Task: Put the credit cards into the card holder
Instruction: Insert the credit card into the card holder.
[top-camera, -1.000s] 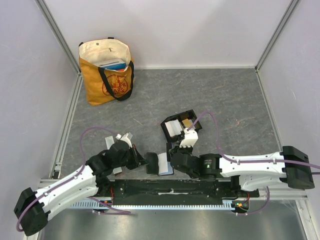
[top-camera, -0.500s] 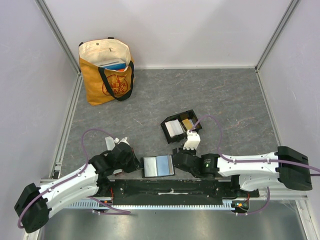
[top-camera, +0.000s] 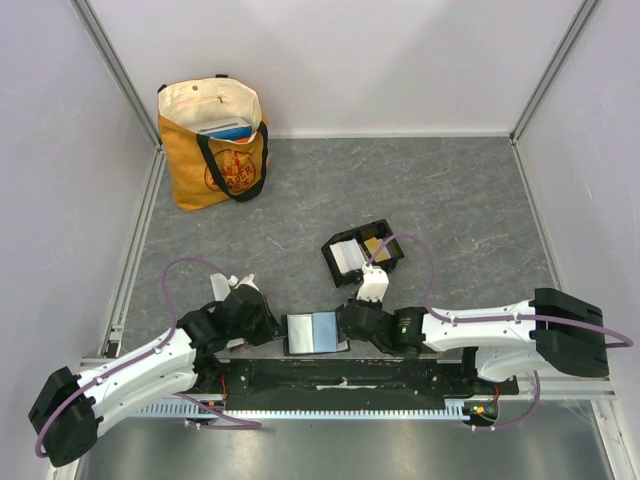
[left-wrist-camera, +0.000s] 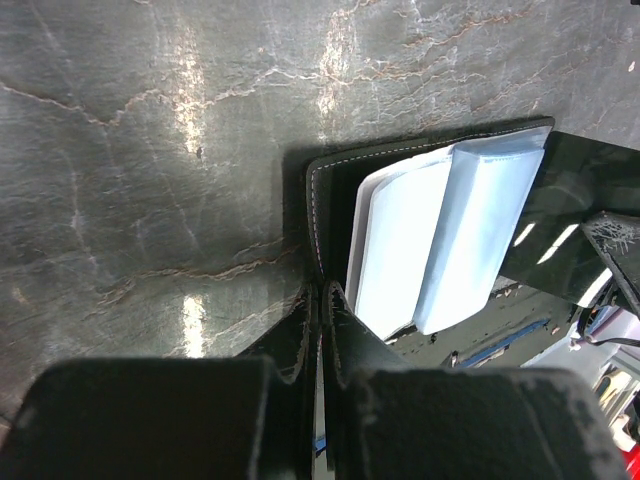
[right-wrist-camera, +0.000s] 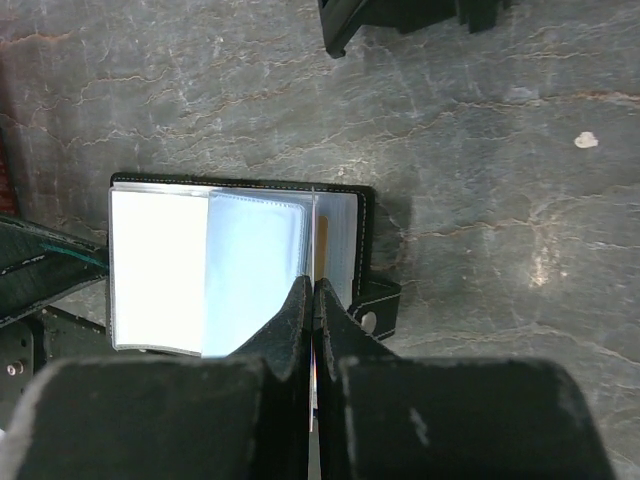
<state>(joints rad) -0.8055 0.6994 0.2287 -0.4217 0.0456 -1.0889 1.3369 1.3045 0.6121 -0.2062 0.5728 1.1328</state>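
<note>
The black card holder (top-camera: 362, 252) sits mid-table with a pale credit card (top-camera: 345, 256) in its left compartment and an orange-gold one (top-camera: 376, 246) in its right. An open black wallet (top-camera: 315, 332) with pale plastic sleeves lies near the front edge between both grippers. My left gripper (top-camera: 279, 327) (left-wrist-camera: 318, 298) is shut on the wallet's left cover edge (left-wrist-camera: 313, 215). My right gripper (top-camera: 347, 324) (right-wrist-camera: 314, 288) is shut on a thin sleeve leaf (right-wrist-camera: 316, 235) standing edge-on from the wallet (right-wrist-camera: 235, 265). An orange card edge (right-wrist-camera: 322, 245) shows beside that leaf.
A yellow tote bag (top-camera: 213, 143) stands at the back left. The arms' black base rail (top-camera: 330, 380) runs just in front of the wallet. The card holder's corner (right-wrist-camera: 400, 15) shows at the top of the right wrist view. Grey walls enclose the table.
The wallet, half folded between the grippers a second ago, now lies spread open. My left and right grippers came down closer to the table.
</note>
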